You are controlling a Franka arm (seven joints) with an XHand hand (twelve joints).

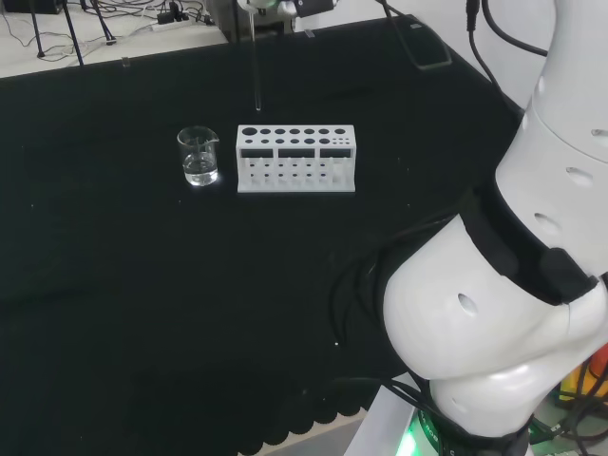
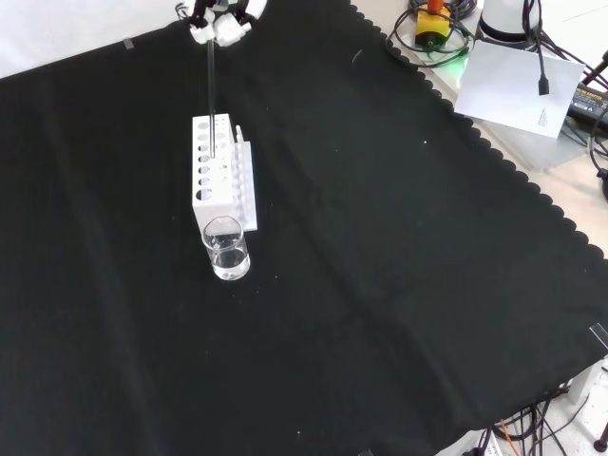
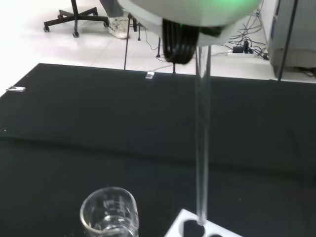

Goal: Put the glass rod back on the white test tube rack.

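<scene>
A clear glass rod (image 2: 210, 95) hangs upright from the hand (image 2: 220, 19), whose fingers pinch its top end at the upper edge of the front view. In the head view the rod (image 1: 256, 66) comes down from the hand (image 1: 269, 5) and ends a little above the left end of the white test tube rack (image 1: 296, 159). In the wrist view the rod (image 3: 201, 148) runs from the blurred hand (image 3: 187, 10) to just over a hole at the corner of the rack (image 3: 195, 228). The rack (image 2: 220, 171) stands on the black cloth, and its holes look empty.
A small glass beaker (image 1: 199, 156) with a little clear liquid stands just left of the rack in the head view. In the front view this beaker (image 2: 227, 249) is just in front of the rack; in the wrist view the beaker (image 3: 109, 215) is close beside the rod's tip.
</scene>
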